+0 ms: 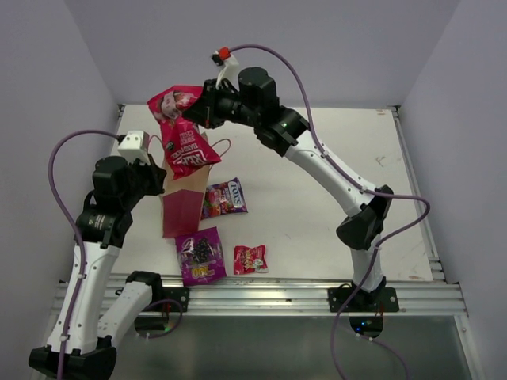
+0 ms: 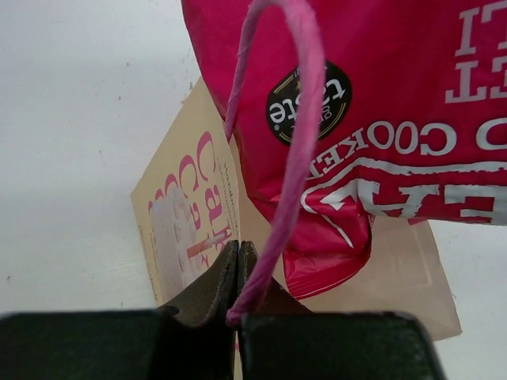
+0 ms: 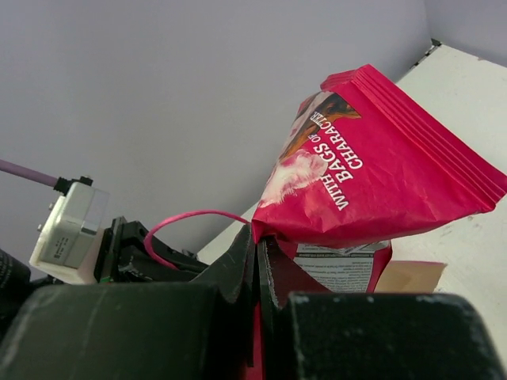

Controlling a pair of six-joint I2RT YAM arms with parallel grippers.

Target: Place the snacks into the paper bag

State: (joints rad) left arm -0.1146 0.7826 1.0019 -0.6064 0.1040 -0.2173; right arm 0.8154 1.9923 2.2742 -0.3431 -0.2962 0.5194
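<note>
My right gripper [image 1: 207, 103] is shut on the large pink-red pouch [image 1: 181, 134] and holds it tilted over the paper bag [image 1: 184, 202]. The pouch's lower end hangs at the bag's open mouth. In the right wrist view the gripper [image 3: 257, 237] pinches the pouch [image 3: 372, 174] by one side edge. My left gripper [image 1: 158, 170] is shut on the bag's red string handle [image 2: 297, 142]; its tips [image 2: 238, 247] are closed beside the bag's wall [image 2: 186, 214]. The purple-pink packet [image 1: 224, 198], the purple pouch [image 1: 200, 255] and the small red packet [image 1: 250, 259] lie on the table.
The three loose packets lie right of and in front of the bag, near the table's front edge [image 1: 261, 279]. The white table [image 1: 333, 158] is walled at the back and on both sides. A second handle loop [image 1: 220, 146] sticks out on the bag's right.
</note>
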